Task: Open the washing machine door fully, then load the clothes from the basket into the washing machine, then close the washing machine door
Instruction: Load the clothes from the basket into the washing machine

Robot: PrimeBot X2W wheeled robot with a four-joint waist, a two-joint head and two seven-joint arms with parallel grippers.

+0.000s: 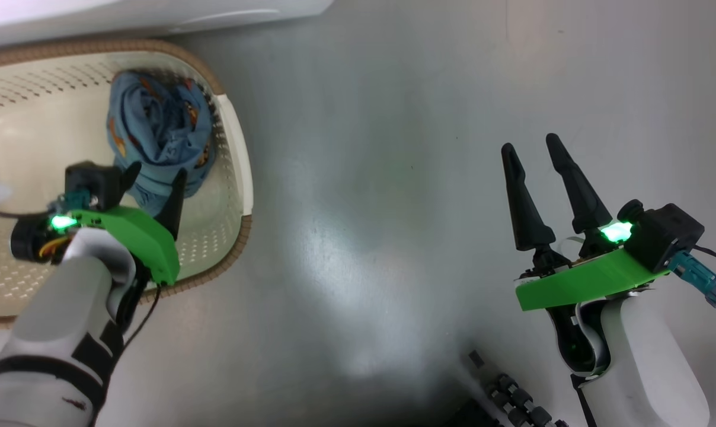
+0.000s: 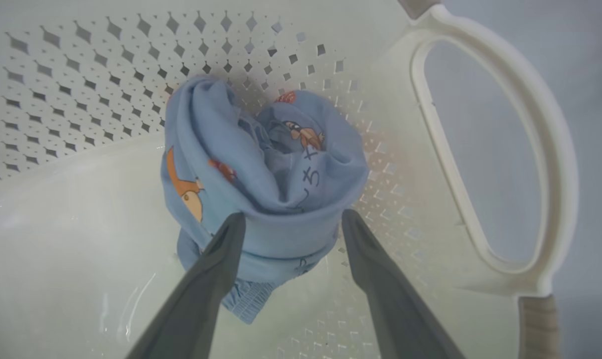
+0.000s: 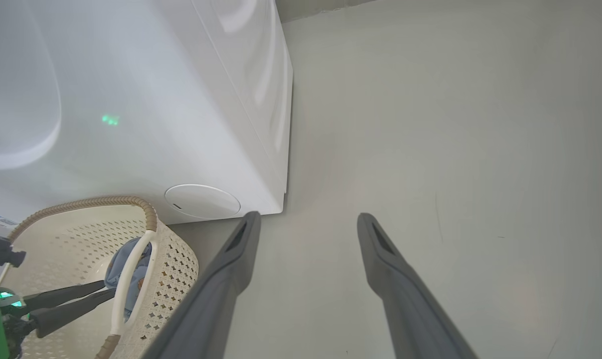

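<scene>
A bunched light blue garment with orange cartoon prints lies against the right wall of the cream perforated basket. My left gripper reaches down into the basket, open, its two fingers on either side of the near end of the garment. My right gripper hangs open over the bare grey floor, holding nothing. The white washing machine stands just behind the basket. Its door is mostly out of view.
Grey floor stretches to the right of the basket and the machine's corner. Part of my wheeled base shows at the bottom edge. A round white service cap sits low on the machine's front.
</scene>
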